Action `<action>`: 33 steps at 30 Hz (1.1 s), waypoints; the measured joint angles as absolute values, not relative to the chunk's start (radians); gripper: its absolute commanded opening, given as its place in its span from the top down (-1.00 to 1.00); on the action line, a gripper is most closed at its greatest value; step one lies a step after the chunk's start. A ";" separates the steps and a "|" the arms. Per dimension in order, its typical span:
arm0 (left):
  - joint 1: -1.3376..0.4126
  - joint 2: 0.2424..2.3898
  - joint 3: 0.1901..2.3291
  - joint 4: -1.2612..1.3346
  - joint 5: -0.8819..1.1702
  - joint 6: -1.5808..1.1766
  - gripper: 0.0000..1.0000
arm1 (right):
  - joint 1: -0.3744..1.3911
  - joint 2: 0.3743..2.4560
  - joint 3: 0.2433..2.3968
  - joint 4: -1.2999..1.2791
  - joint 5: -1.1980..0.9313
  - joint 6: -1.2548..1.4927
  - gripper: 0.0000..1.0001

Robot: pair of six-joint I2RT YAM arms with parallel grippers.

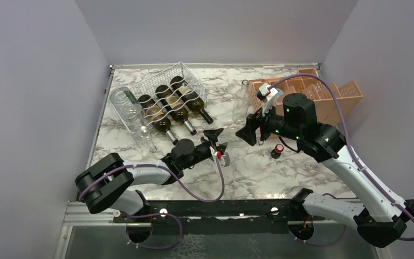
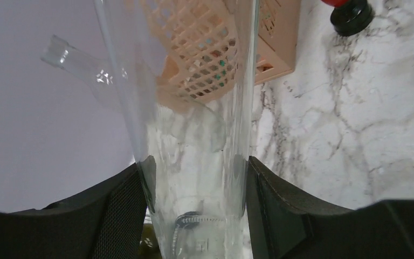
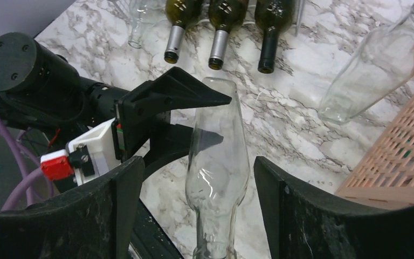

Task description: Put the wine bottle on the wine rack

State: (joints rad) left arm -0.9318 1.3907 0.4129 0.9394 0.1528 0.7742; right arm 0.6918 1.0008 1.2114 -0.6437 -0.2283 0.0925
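Note:
A clear glass wine bottle [image 3: 218, 156] hangs in the air between my two grippers. My left gripper [image 2: 194, 205] is shut on its wide lower body [image 2: 194, 135], both pads pressed to the glass. My right gripper [image 3: 197, 172] stands open around the bottle's shoulder and neck, with a gap on each side. In the top view the left gripper [image 1: 217, 141] and right gripper [image 1: 249, 131] face each other over the middle of the table. The white wire wine rack [image 1: 179, 70] lies at the back left with three dark bottles [image 1: 172, 110] in its cradles.
Two clear bottles [image 1: 126, 108] lie at the rack's left side. Another clear bottle [image 1: 241, 102] stands by the orange crate [image 1: 323, 94] at the back right. A small black thing with a red top [image 1: 278, 149] sits under the right arm.

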 measured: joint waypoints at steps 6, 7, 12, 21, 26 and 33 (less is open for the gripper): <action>-0.939 1.438 0.470 0.941 0.155 1.023 1.00 | 0.692 1.025 1.214 -0.677 -0.191 0.061 -0.57; -0.941 1.451 0.482 0.941 0.155 1.067 1.00 | 0.692 1.035 1.214 -0.686 -0.183 0.058 -0.57; -0.952 1.497 0.509 0.945 0.152 1.244 1.00 | 0.692 1.090 1.209 -0.737 -0.124 0.051 -0.57; -0.953 1.507 0.509 0.949 0.145 1.369 1.00 | 0.692 1.085 1.113 -0.756 -0.086 0.062 -0.56; -0.953 1.515 0.509 0.949 0.145 1.378 1.00 | 0.692 1.115 1.065 -0.756 -0.121 0.083 -0.29; -0.953 1.515 0.508 0.941 0.140 1.378 1.00 | 0.691 1.126 1.037 -0.738 -0.152 0.107 -0.23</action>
State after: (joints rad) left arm -0.9531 1.5150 0.5079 0.9413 0.1398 1.3785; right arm 0.6914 1.1255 1.0374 -0.7380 -0.1524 0.1074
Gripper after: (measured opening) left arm 0.620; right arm 0.606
